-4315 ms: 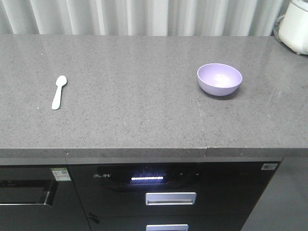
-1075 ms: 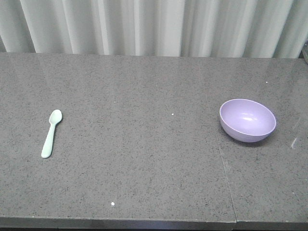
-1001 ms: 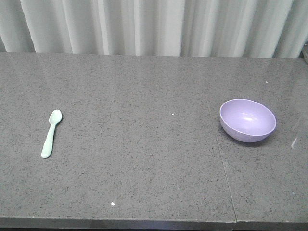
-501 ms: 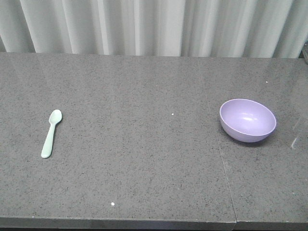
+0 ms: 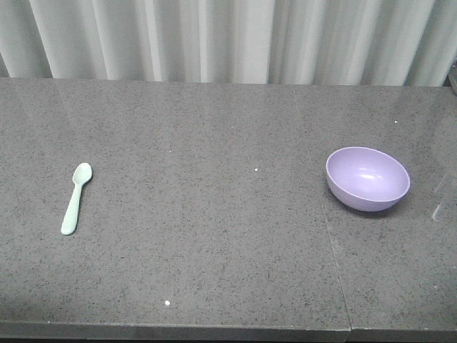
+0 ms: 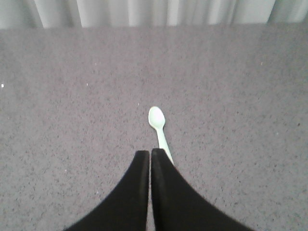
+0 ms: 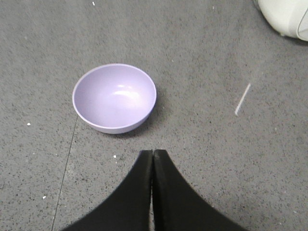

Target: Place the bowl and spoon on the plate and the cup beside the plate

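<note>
Bowl [image 5: 368,179] is seen upright and empty on the right of the surface [image 5: 214,243], just right of a seam [image 5: 335,271]. Spoon [image 5: 76,198] is laid flat at far left, scoop end toward the curtain [image 5: 214,39], well apart from the bowl. No plate or cup is shown in any view, so nothing is arranged yet; the step in hand is judged to be the opening reach, before any grasp. Left jaws are seen pressed together, with the near end of the spoon handle hidden behind their tips; it is not touched. Right jaws are likewise together, held short of the bowl and apart from it, the bowl lying ahead and slightly left. The next move is judged to call for jaws to be parted, then lowered over the spoon handle or the bowl rim; the plate must be found first as the drop target. Surface is grey speckled stone. A pale pleated curtain is hung behind it; a white appliance [image 7: 286,17] is cut off at the top corner of the right wrist view.
</note>
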Controlling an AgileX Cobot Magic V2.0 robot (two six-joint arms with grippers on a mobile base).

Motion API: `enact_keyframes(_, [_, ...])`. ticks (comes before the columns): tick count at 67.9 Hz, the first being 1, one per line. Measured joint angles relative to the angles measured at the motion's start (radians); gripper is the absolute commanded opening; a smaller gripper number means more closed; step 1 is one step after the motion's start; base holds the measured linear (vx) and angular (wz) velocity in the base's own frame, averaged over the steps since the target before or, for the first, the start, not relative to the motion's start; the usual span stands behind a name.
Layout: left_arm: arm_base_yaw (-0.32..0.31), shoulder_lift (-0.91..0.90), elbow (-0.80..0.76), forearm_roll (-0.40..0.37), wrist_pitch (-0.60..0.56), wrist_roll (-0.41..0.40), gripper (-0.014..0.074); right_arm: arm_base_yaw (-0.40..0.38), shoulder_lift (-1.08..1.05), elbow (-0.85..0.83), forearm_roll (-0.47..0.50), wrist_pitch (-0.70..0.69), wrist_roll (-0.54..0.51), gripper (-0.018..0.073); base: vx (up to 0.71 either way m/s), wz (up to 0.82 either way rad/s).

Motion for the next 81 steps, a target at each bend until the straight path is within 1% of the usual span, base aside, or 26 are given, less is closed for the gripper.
enact_keyframes(3, [0.0, 0.027, -0.015, 0.0, 0.034, 0.0, -0.0006, 0.0, 0.021, -0.008, -0.004, 0.008, 0.0, -0.0011, 0.0, 0.0])
enact_keyframes(11, [0.0, 0.086, -0.02, 0.0, 0.071, 0.0, -0.0006, 0.0, 0.053, -0.012, -0.006, 0.021, 0.0, -0.0011, 0.0, 0.0])
enact_keyframes(30, [0.0, 0.106, -0.02, -0.003, 0.095, 0.0, -0.0005, 0.0, 0.06, -0.013, -0.007, 0.041, 0.0, -0.0008, 0.0, 0.0])
enact_keyframes(36, [0.0, 0.106, -0.02, -0.003, 0.095, 0.0, 0.0007, 0.0, 0.06, -0.013, -0.008, 0.043, 0.0, 0.0007, 0.0, 0.0])
enact_keyframes(41, [0.0, 0.106, -0.02, -0.003, 0.095, 0.0, 0.0036, 0.0, 0.06, -0.013, -0.008, 0.043, 0.0, 0.0046, 0.0, 0.0])
enact_keyframes(45, [0.0, 0.106, -0.02, -0.003, 0.095, 0.0, 0.0081, 0.0, 0.06, -0.013, -0.008, 0.043, 0.0, 0.0095, 0.0, 0.0])
enact_keyframes(50, [0.0, 0.106, -0.02, -0.003, 0.096, 0.0, 0.0163, 0.0, 0.06, -0.013, -0.008, 0.043, 0.0, 0.0167, 0.0, 0.0])
enact_keyframes(52, [0.0, 0.106, -0.02, -0.003, 0.096, 0.0, 0.0201, 0.0, 0.06, -0.013, -0.008, 0.043, 0.0, 0.0208, 0.0, 0.0])
enact_keyframes(55, [0.0, 0.106, -0.02, -0.003, 0.099, 0.0, 0.0286, 0.0, 0.06, -0.013, -0.008, 0.043, 0.0, 0.0269, 0.0, 0.0])
enact_keyframes(62, [0.0, 0.106, -0.02, -0.003, 0.101, 0.0, 0.0451, 0.0, 0.06, -0.013, -0.008, 0.043, 0.0, 0.0396, 0.0, 0.0])
enact_keyframes(69, [0.0, 0.106, -0.02, -0.003, 0.101, 0.0, 0.0582, 0.0, 0.06, -0.013, -0.008, 0.043, 0.0, 0.0489, 0.0, 0.0])
enact_keyframes(76, [0.0, 0.106, -0.02, -0.003, 0.101, 0.0, 0.0642, 0.0, 0.06, -0.013, -0.008, 0.044, 0.0, 0.0529, 0.0, 0.0])
enact_keyframes(81, [0.0, 0.106, -0.02, -0.003, 0.101, 0.0, 0.0641, 0.0, 0.06, -0.013, -0.008, 0.044, 0.0, 0.0527, 0.0, 0.0])
